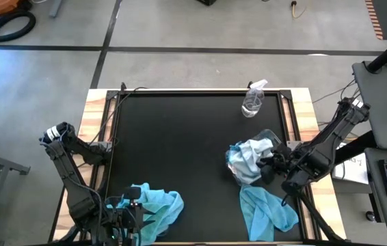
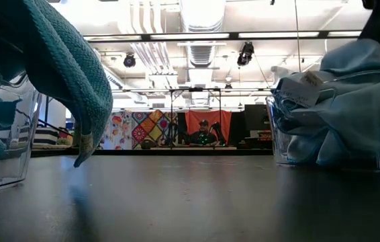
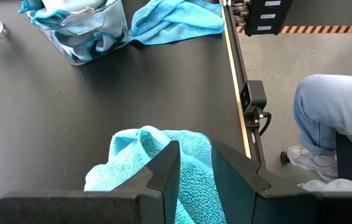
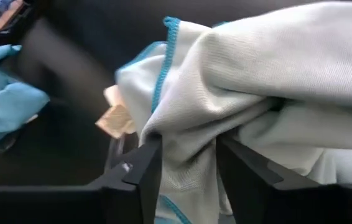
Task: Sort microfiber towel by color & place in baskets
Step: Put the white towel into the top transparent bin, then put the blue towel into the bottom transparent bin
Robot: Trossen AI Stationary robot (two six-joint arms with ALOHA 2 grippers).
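My left gripper (image 1: 133, 199) (image 3: 194, 149), at the table's near left, is shut on a teal microfiber towel (image 1: 158, 208) (image 2: 69, 81) above a clear basket (image 2: 5, 158). My right gripper (image 1: 267, 164) (image 4: 188, 143) stands open over the right basket (image 1: 270, 135) (image 2: 338, 128), which is heaped with pale whitish-blue towels (image 1: 251, 156). A fold of pale towel (image 4: 244, 74) lies between its fingers. A second teal towel (image 1: 269, 208) lies flat on the table, near that basket. My left gripper pinches a bunched part of the teal towel (image 3: 191, 171) between its two fingers, slanting down from the near left. The towel drapes below and beside the fingers, and a loose end (image 2: 82, 151) hangs down in front of the basket. My right gripper has a fold of the pale towel (image 4: 185, 162) between its open fingers, which slant down over the basket; I cannot tell whether they touch it.
A clear spray bottle (image 1: 254, 101) stands at the table's far right. The black mat (image 1: 180, 143) lies bare between the two baskets. A person's leg in jeans (image 3: 331, 118) shows beyond the table edge, and another person (image 2: 205, 131) sits far back in the room.
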